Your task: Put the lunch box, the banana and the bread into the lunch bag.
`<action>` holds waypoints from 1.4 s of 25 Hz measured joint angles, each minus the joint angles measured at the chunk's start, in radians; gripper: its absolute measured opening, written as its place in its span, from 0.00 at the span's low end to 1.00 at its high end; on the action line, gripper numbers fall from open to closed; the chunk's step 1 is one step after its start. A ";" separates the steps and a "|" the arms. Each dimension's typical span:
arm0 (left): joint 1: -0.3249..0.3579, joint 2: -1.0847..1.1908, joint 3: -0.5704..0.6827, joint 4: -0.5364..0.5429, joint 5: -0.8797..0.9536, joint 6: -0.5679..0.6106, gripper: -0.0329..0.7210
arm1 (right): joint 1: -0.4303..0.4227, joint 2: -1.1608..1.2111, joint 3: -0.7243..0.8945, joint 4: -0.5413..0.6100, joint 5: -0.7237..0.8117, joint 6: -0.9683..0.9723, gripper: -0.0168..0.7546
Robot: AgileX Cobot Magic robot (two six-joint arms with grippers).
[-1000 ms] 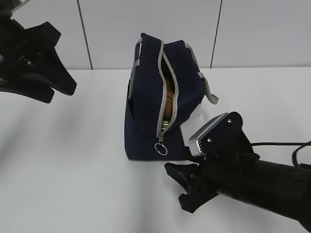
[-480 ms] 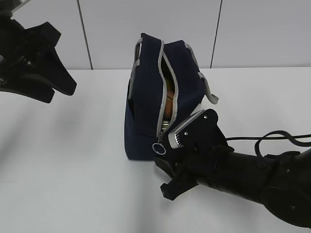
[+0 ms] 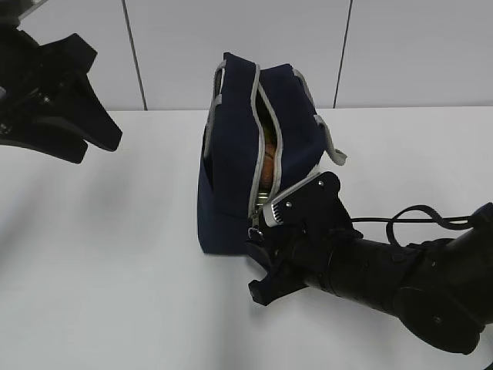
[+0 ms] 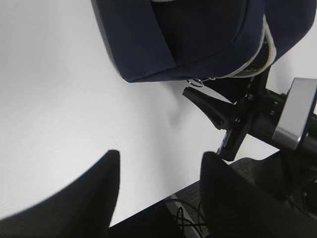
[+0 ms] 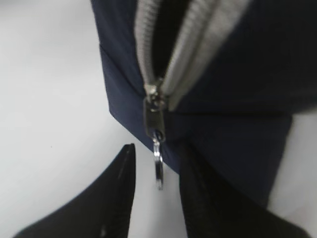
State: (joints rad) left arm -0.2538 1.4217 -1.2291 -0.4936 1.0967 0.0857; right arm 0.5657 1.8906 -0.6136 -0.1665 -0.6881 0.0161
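Note:
The navy lunch bag (image 3: 229, 181) stands mid-table with its grey zipper partly open. The golden-brown bread (image 3: 267, 163) shows through the gap, with a pale edge, perhaps the lunch box (image 3: 264, 197), below it. The banana is hidden. My right gripper (image 3: 256, 270) is at the bag's front bottom end. In the right wrist view it (image 5: 157, 151) is open, with the ring pull (image 5: 158, 171) hanging between its fingers, untouched, under the zipper slider (image 5: 152, 116). My left gripper (image 3: 104, 100) is open and empty, raised at the far left; in its own view it (image 4: 161, 156) is above bare table.
The white table (image 3: 115, 254) ends at a panelled wall (image 3: 231, 31) behind the bag. The left wrist view shows the bag's underside (image 4: 173, 39), the right arm (image 4: 277, 119) and the table's front edge with cables (image 4: 183, 218).
My right gripper has moved left and forward up to the bag's front end, and the ring pull now hangs between its fingers. The left arm and the bag have not moved.

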 joint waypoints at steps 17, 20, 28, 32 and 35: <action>0.000 0.000 0.001 -0.001 0.001 0.000 0.54 | 0.000 0.004 0.000 0.014 0.000 -0.010 0.00; 0.000 0.000 0.001 -0.001 0.001 0.000 0.54 | 0.000 0.000 0.000 0.014 0.000 -0.016 0.00; 0.000 0.000 0.002 -0.001 0.001 0.002 0.53 | 0.000 -0.069 0.034 0.000 0.006 -0.016 0.00; 0.000 0.000 0.002 -0.001 0.001 0.003 0.53 | 0.000 -0.104 0.036 -0.038 0.028 -0.021 0.00; 0.000 0.000 0.002 -0.001 0.001 0.005 0.53 | 0.000 -0.125 0.047 -0.057 0.040 -0.021 0.00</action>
State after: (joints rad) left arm -0.2538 1.4217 -1.2274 -0.4945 1.0975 0.0909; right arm 0.5657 1.7654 -0.5662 -0.2235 -0.6485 -0.0053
